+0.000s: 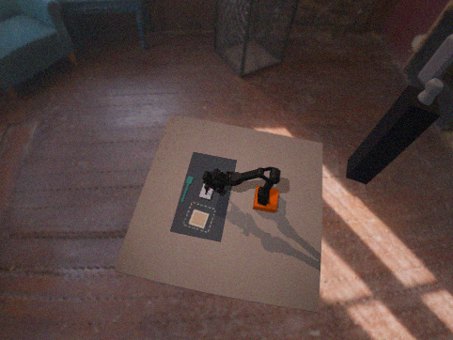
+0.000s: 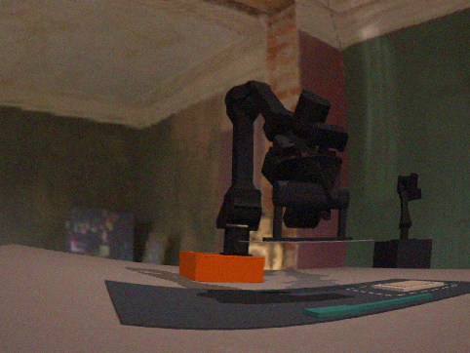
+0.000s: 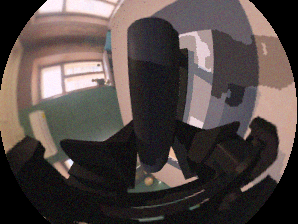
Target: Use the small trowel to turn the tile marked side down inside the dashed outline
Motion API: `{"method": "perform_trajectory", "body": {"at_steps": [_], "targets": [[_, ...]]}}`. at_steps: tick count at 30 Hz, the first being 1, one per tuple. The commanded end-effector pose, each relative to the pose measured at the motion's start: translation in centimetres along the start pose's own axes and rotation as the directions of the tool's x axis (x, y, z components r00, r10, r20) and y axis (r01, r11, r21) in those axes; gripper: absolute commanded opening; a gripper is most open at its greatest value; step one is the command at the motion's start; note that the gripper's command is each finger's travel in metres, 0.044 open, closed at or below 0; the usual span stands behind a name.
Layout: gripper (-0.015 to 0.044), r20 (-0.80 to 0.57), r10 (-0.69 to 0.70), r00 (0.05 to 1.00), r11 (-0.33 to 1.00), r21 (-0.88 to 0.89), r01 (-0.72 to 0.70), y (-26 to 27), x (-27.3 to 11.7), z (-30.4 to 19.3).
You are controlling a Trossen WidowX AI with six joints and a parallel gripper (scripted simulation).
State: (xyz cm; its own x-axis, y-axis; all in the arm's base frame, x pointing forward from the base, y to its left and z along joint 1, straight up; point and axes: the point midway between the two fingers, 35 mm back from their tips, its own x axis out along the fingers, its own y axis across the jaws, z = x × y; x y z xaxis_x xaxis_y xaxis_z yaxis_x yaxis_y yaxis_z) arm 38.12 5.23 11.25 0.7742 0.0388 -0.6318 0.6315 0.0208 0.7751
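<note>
The tile (image 1: pixel 199 219) (image 2: pixel 409 285) lies flat inside the dashed outline (image 1: pixel 187 215) on the dark mat (image 1: pixel 207 161) (image 2: pixel 161 307). Its upper face is tan with a paler rim; no mark can be made out. My gripper (image 2: pixel 310 238) (image 3: pixel 150 119) is shut on the trowel (image 1: pixel 203 193) (image 2: pixel 362 240) (image 3: pixel 201 95). The trowel's pale blade is thin and roughly level, well above the mat. In the wrist view a thick dark bar, seemingly its handle, runs up between the fingers. In the top view the blade shows just beside the tile's outline, and the arm hides the grip.
A teal long-handled tool (image 1: pixel 186 189) (image 2: pixel 366 306) lies on the mat along its edge, beside the tile's outline. The orange arm base (image 1: pixel 259 208) (image 2: pixel 221 268) stands on the tan table (image 1: pixel 263 263) beyond the mat. Arm shadows fall across table and mat.
</note>
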Motion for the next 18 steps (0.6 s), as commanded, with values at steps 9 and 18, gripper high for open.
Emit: {"method": "perform_trajectory", "body": {"at_steps": [9, 18], "targets": [[0.0, -0.002, 0.013, 1.0, 1.0, -0.004, -0.013, 0.47, -0.09, -0.04], [0.0, -0.001, 0.003, 1.0, 1.0, -0.001, -0.003, 0.12, -0.03, -0.01]]}}
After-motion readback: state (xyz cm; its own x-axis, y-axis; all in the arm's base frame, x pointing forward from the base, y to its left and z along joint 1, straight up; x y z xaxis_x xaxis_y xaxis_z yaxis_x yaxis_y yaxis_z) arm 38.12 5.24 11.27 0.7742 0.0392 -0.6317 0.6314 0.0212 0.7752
